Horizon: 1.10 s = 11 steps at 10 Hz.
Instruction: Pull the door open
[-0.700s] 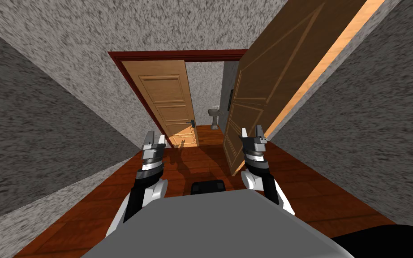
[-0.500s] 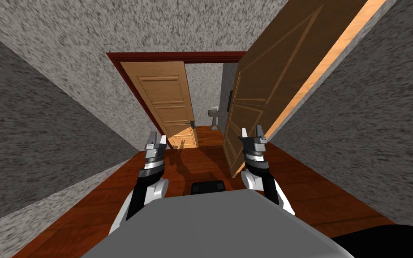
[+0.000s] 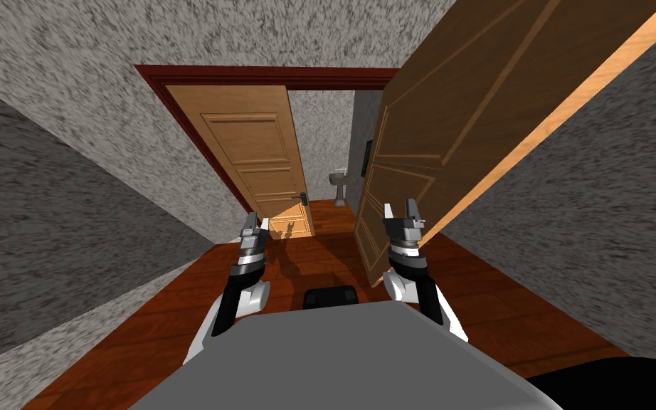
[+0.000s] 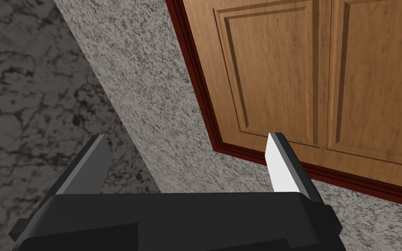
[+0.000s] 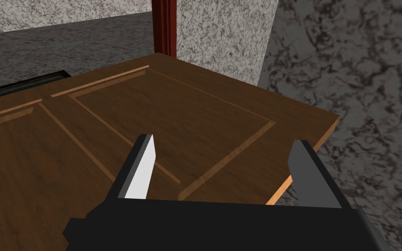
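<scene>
Head view, progress: the open door (image 3: 419, 142) stands swung well out of its frame (image 3: 248, 71) into the corridor, but the left door is still shut, so I judge the pull not yet done. The left door's handle has still to be grasped and that door pulled open.
Head view, where the open door is: on my right side, running from the right end of the frame toward me, with its bottom corner low over the floor (image 3: 319, 249) just beside my right arm.
Head view, open door's look: dark brown wood with raised panels and a lighter orange free edge (image 3: 575, 100).
Head view, doorway: a second door (image 3: 262, 164), paler, sits in the left part of the frame with a dark handle (image 3: 304, 196). A sink (image 3: 339, 181) shows through the gap.
Head view, grippers: the left gripper (image 3: 255, 221) is raised near the second door's lower corner. The right gripper (image 3: 400, 210) is up close against the open door's face. I cannot tell whether it touches.
Left wrist view: the left gripper (image 4: 187, 144) has its fingers spread apart and empty. It points at the frame's corner between the speckled wall (image 4: 143, 87) and the pale panels.
Right wrist view: the right gripper (image 5: 225, 148) has its fingers apart with nothing between them. They look along the open door's panelled face (image 5: 152, 117) near its free corner.
</scene>
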Tool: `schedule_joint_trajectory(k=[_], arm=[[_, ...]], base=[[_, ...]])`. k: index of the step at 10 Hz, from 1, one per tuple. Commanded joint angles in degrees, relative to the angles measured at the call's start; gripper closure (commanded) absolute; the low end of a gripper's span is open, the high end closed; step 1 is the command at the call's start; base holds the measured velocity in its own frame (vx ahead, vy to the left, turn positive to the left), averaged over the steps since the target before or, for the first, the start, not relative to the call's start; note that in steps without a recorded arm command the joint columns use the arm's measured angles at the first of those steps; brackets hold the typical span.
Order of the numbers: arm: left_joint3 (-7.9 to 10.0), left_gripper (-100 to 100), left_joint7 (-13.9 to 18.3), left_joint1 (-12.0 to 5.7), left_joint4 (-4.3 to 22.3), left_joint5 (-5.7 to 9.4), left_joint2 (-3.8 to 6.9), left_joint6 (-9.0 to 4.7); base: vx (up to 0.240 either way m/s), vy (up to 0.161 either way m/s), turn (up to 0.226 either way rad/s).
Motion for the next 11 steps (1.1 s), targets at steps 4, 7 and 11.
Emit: schedule_joint_trajectory(k=[4,7,11], arm=[[0.71,-100,0.9,-2.32,5.3,0.86,0.90,0.57],[1.18,-100,1.6,-3.95,9.0,1.48,1.52,1.07],[1.87,-100,2.5,-6.29,14.3,2.36,2.37,1.78]], base=[[0.091,0.017,-0.033],[0.107,0.014,-0.039],[0.093,0.019,-0.039]])
